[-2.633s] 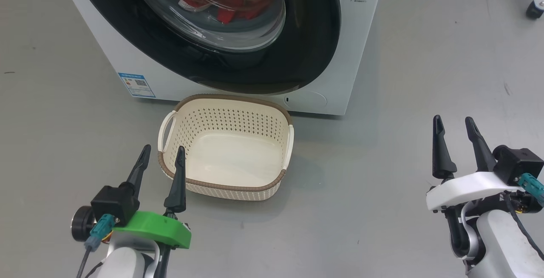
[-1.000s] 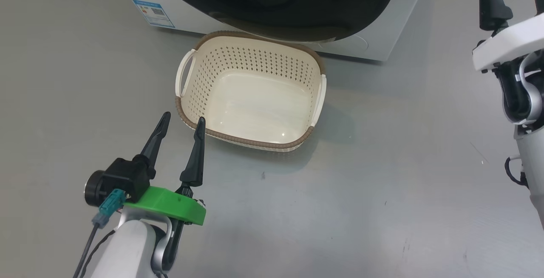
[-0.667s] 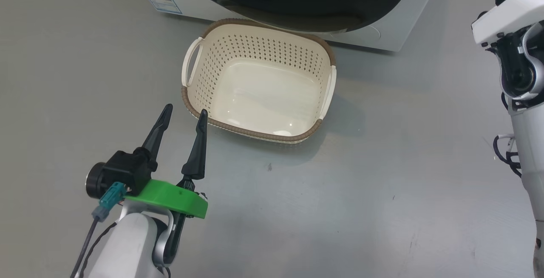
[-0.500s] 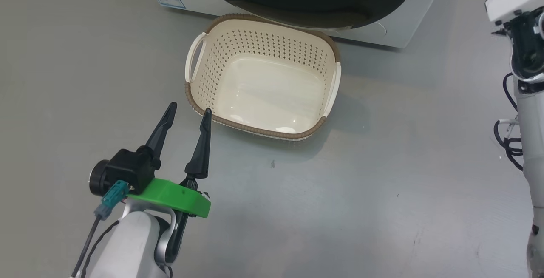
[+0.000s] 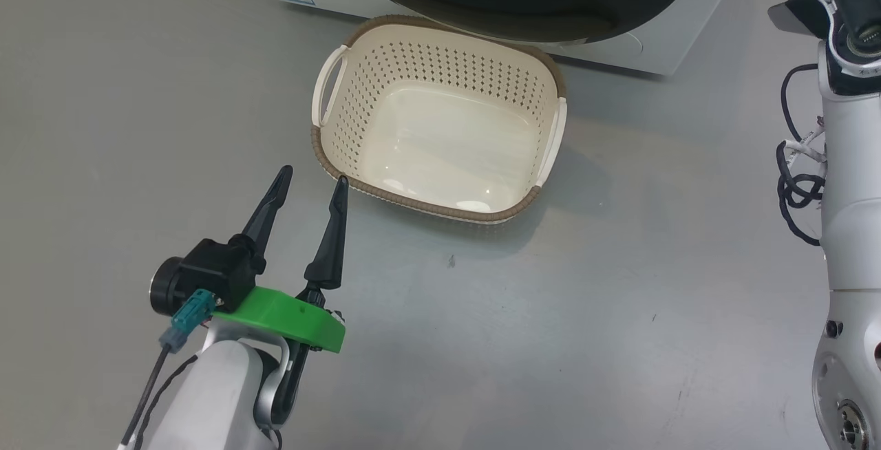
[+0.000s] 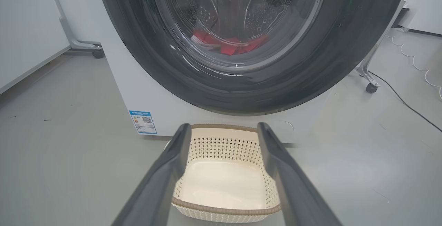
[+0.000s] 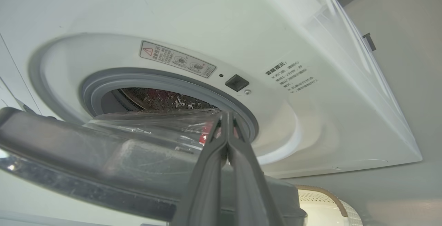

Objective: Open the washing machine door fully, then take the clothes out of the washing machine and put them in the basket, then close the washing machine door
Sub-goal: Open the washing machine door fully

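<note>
The washing machine (image 5: 664,40) stands at the top of the head view with the cream basket (image 5: 427,204) on the floor against its front. My left gripper (image 5: 313,176) hovers open just short of the basket's near left corner. In the left wrist view, the washing machine door (image 6: 145,53) covers the front, and the red clothes (image 6: 234,46) show through its glass. My right gripper (image 7: 226,113) is shut, its fingers lying in the gap between the ajar door (image 7: 103,160) and the grey rubber-rimmed opening (image 7: 155,79). A patch of the red clothes (image 7: 206,137) shows beside the fingertips.
My right arm (image 5: 850,181) rises along the right edge of the head view with a looped cable. A wheeled stand leg (image 6: 369,84) and a floor cable (image 6: 407,101) lie right of the machine. Another caster (image 6: 97,53) and a white panel (image 6: 27,29) stand to its left.
The head camera has tilted down and shifted, so the machine slid up partly out of the picture. My right gripper rose from the lower right up past the top edge. The left gripper stayed open.
</note>
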{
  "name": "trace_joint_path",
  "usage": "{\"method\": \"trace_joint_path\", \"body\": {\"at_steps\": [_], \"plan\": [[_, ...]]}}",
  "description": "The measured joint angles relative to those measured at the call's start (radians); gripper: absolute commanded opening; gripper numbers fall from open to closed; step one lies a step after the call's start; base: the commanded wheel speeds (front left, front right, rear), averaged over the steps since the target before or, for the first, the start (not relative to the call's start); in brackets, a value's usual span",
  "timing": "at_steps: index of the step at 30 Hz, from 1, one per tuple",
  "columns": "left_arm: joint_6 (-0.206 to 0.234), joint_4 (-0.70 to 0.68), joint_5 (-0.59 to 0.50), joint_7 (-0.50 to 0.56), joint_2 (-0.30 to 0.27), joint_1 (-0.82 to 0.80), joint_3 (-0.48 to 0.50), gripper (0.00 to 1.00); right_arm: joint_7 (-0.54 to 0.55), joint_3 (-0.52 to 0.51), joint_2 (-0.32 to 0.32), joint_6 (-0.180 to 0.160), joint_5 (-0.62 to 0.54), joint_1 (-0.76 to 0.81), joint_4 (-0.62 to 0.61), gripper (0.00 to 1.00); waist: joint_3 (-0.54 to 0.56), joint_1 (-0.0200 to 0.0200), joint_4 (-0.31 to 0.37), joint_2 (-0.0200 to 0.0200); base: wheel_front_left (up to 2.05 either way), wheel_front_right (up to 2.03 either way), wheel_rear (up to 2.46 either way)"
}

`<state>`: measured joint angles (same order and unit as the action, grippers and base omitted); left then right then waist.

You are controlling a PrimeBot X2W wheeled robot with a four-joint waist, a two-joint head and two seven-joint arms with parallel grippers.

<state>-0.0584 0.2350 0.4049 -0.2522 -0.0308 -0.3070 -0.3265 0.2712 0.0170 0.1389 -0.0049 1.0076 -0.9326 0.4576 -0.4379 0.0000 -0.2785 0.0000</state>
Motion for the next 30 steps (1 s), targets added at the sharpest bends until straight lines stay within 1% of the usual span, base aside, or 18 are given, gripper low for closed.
{"method": "trace_joint_path", "body": {"at_steps": [1,3,5,10,14,19,24,26,30], "plan": [[0.000,0.001,0.000,0.000,0.000,0.000,-0.002,1.00,0.009,-0.004,-0.004,-0.007,0.010,-0.009,0.003,0.00,-0.001,0.0000,-0.001,0.0000,0.00,0.00,0.00],[0.000,0.001,0.005,0.000,0.000,0.000,-0.005,1.00,0.027,-0.016,-0.013,-0.008,0.040,-0.026,0.010,0.00,-0.002,0.0000,-0.004,0.0000,0.00,0.00,0.00],[0.000,0.002,0.006,0.000,0.000,0.000,-0.008,1.00,0.043,-0.034,-0.023,-0.024,0.071,-0.041,0.020,0.00,-0.003,0.0000,-0.006,0.0000,0.00,0.00,0.00],[0.000,0.008,0.006,0.000,0.000,0.000,-0.013,1.00,0.091,-0.056,-0.026,-0.052,0.121,-0.071,0.051,0.00,-0.005,0.0000,-0.010,0.0000,0.00,0.00,0.00],[0.000,0.009,0.006,0.000,0.000,0.000,-0.017,1.00,0.124,-0.077,-0.033,-0.061,0.170,-0.093,0.067,0.00,-0.007,0.0000,-0.013,0.0000,0.00,0.00,0.00],[0.000,0.009,0.009,0.000,0.000,-0.001,-0.021,1.00,0.169,-0.100,-0.045,-0.085,0.230,-0.131,0.086,0.00,-0.012,0.0000,-0.018,0.0000,0.00,0.00,0.00],[0.000,0.009,0.009,0.000,0.000,-0.006,-0.022,1.00,0.209,-0.109,-0.046,-0.096,0.260,-0.137,0.111,0.00,-0.017,0.0000,-0.023,0.0000,0.00,0.00,0.00],[0.000,0.009,0.009,0.000,0.000,-0.011,-0.022,1.00,0.216,-0.128,-0.050,-0.103,0.292,-0.143,0.121,0.00,-0.018,0.0000,-0.025,0.0000,0.00,0.00,0.00],[0.000,0.009,0.017,0.000,0.000,-0.022,-0.022,1.00,0.240,-0.140,-0.051,-0.106,0.314,-0.153,0.134,0.00,-0.020,0.0000,-0.029,0.0000,0.00,0.00,0.00]]}}
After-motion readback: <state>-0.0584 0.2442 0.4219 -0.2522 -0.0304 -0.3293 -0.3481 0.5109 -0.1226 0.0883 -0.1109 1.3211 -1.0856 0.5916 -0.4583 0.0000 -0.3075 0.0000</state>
